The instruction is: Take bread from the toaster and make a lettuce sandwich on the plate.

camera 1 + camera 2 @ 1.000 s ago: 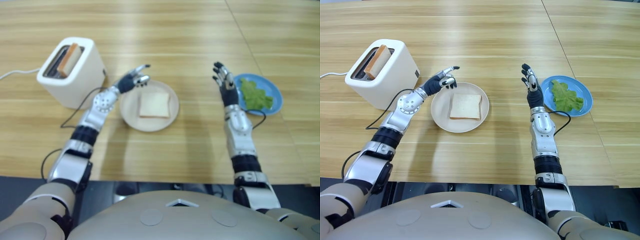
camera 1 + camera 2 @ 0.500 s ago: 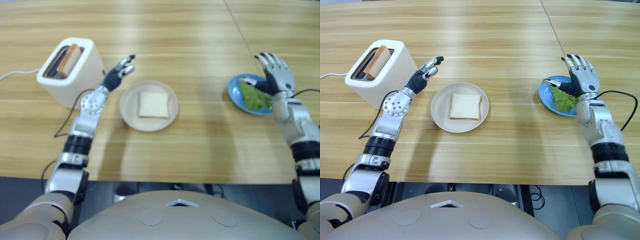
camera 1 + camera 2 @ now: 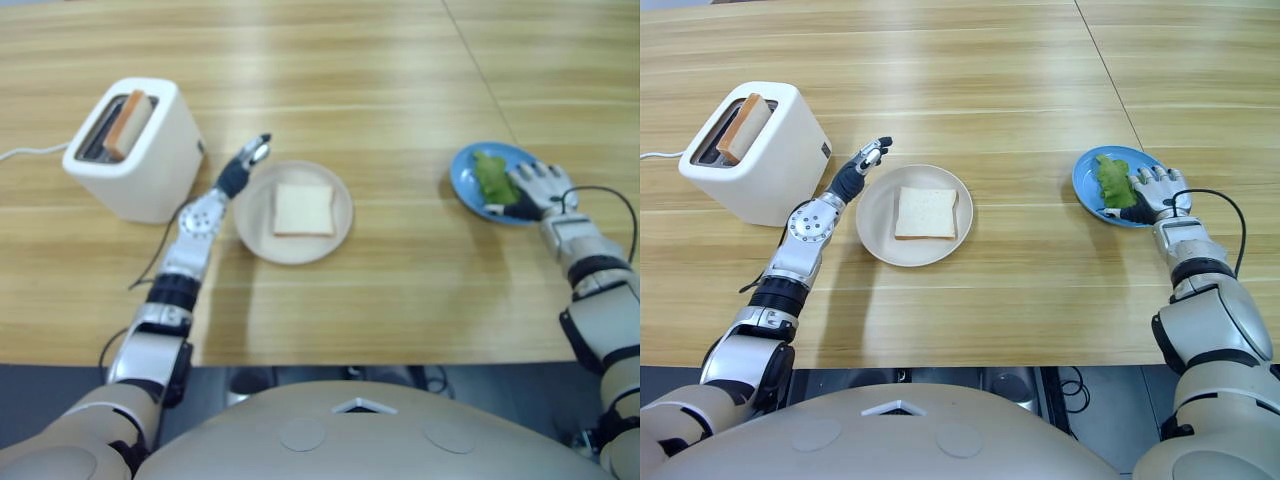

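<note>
Right hand (image 3: 1155,190) has dropped from above the blue plate (image 3: 1083,178) down onto its near-right side. Left hand (image 3: 862,166) has shifted only a little and sits between toaster (image 3: 775,165) and plate (image 3: 875,222).

State now:
- Right hand: palm down, fingers loosely spread over the blue plate's right part, right beside the lettuce (image 3: 1108,180), probably touching it. No pinch on the leaf that I can see.
- Left hand: empty, fingers straight and held together, pointing away from the robot, just off the plate's left rim, raised off the table (image 3: 1020,280).
- One slice (image 3: 926,212) lies flat in the middle of the plate. Second slice (image 3: 743,125) stands in the toaster slot, top edge sticking out.
- Lettuce is on the blue plate, well apart from the plate with the slice.

Step, as I read it: base slice is down, lettuce pickup is under way. Roughly a third done.

Next move needs:
- close thumb and fingers on the leaf, not on the blue plate's rim
- lift clear, carry left, drop it on the slice
- then the left hand pulls the second slice from the toaster to cap it

Risk: leaf is thin and floppy and could slip or drag the blue plate.
</note>
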You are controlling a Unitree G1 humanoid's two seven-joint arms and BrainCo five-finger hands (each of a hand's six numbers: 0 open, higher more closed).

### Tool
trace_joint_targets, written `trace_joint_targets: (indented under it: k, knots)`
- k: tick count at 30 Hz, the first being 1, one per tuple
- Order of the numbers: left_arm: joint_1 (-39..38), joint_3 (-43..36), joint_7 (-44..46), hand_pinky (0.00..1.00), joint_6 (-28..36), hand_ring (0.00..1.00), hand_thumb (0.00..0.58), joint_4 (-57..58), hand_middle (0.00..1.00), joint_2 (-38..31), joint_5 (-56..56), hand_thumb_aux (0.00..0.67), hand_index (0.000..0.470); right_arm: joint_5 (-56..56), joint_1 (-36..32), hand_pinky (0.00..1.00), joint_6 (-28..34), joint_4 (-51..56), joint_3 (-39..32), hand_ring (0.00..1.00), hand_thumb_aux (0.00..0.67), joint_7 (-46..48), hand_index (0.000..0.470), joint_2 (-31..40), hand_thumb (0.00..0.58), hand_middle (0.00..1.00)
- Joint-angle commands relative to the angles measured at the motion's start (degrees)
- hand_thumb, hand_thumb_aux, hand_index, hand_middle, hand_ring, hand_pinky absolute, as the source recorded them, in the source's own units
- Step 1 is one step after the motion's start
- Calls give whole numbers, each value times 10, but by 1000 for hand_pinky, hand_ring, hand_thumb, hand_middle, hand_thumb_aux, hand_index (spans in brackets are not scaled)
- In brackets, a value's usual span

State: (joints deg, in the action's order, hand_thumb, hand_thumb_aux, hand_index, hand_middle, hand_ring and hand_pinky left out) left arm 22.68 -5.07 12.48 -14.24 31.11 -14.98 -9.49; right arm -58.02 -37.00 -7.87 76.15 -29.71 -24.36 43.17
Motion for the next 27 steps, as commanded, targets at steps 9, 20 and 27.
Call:
trace_joint_targets:
  k: [9, 20, 27]
  knots:
    - [-7, -16, 0, 0, 3, 0, 0, 2, 0, 5, -6, 0, 0, 44, 2, 86, 3, 22, -19, 86, 670, 52, 460, 0, 580, 86]
    - [-8, -15, -1, 0, 4, 0, 0, 3, 0, 8, -4, 0, 0, 73, 2, 839, -17, 9, -19, 839, 670, 26, 460, 12, 580, 839]
    - [-8, 0, -12, 0, 4, 0, 0, 4, 0, 7, 6, 0, 0, 91, 3, 1000, -51, -65, -2, 1000, 670, -43, 460, 44, 580, 1000]
